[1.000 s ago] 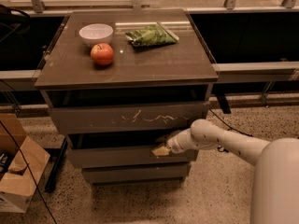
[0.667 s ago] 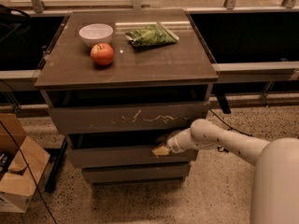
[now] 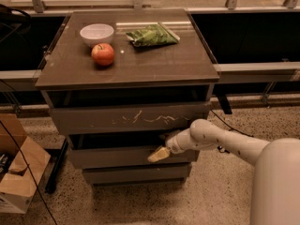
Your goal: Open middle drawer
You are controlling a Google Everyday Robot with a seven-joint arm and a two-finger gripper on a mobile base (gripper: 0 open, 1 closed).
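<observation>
pincer point(image 3: 158, 154) on the top edge of the middle drawer point(image 3: 112, 158), right of its centre | pincer grip: cannot tell | drawer slightly out, dark interior showing

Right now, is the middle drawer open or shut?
Partly open: behind the front of the middle drawer a dark interior strip shows. The hand is at its top edge.

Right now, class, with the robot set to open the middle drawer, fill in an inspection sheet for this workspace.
Surface: cabinet top, brown and glossy.
Job's things: middle drawer, plain front, dark gap above it.
Clutter: white bowl, red apple and green bag on the top.
Gripper: gripper at the middle drawer's upper edge, right of centre.
Cables: black cable crossing the box at left.
Surroundings: cardboard box, speckled floor, scratched top drawer.
</observation>
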